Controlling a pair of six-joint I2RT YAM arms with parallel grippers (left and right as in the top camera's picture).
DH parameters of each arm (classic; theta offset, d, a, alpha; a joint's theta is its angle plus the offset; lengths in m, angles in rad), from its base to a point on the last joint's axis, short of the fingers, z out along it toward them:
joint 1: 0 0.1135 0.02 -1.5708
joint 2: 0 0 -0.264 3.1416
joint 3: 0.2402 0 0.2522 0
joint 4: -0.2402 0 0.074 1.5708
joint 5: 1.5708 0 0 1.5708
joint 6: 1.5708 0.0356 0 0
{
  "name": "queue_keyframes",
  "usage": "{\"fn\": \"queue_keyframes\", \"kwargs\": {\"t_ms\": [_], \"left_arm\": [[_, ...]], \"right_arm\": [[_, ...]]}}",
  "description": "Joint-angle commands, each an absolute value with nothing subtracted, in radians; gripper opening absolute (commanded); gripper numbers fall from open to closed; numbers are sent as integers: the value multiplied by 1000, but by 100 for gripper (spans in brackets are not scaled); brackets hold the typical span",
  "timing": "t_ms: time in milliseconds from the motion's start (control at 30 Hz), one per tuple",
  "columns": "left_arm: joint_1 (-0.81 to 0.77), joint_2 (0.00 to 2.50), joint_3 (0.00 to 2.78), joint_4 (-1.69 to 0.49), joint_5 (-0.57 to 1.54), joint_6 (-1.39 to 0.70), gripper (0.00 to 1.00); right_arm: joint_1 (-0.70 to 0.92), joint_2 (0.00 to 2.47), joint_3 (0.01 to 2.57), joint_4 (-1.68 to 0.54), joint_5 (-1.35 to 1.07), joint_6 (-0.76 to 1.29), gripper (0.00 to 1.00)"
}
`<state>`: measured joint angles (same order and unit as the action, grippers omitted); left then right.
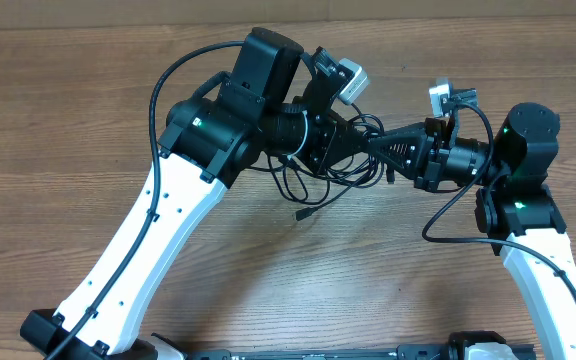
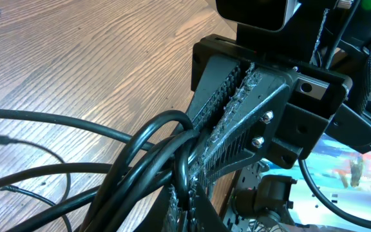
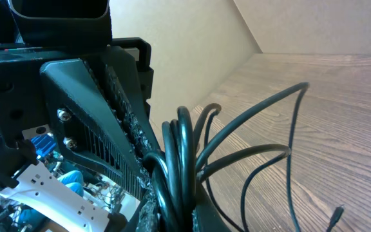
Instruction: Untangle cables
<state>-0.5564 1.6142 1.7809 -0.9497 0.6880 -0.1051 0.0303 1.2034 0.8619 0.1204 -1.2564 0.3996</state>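
Two white-and-black arms reach in from near edge, elbows bent outward, left gripper and right gripper tip to tip, both clamped tight on tangled thin black cables mid brown wooden table, cord count unclear.

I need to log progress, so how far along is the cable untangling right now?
Nothing looks separated yet: the cables are one looped bundle. In hand: the left gripper and right gripper are both shut on it, tips close together. Remaining: pulling the cords apart; a couple of plug ends trail free.
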Motion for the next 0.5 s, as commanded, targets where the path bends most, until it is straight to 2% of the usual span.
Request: {"fn": "queue_keyframes", "kwargs": {"t_ms": [0, 67, 200, 267, 400, 467], "left_arm": [[-548, 1602, 1804, -926, 649, -112, 4], [-548, 1602, 1804, -926, 635, -112, 4], [-548, 1602, 1804, -926, 590, -159, 4], [-548, 1602, 1804, -925, 591, -165, 4], [-548, 1602, 1804, -927, 590, -159, 4], [-548, 1601, 1804, -938, 559, -157, 4]], "right_arm": [[44, 1190, 885, 129, -1323, 397, 6], [44, 1190, 885, 128, -1322, 396, 22], [44, 1190, 885, 126, -1322, 395, 47], [44, 1190, 885, 126, -1322, 393, 55], [44, 1190, 885, 126, -1322, 392, 64], [44, 1190, 885, 126, -1321, 392, 75]]}}
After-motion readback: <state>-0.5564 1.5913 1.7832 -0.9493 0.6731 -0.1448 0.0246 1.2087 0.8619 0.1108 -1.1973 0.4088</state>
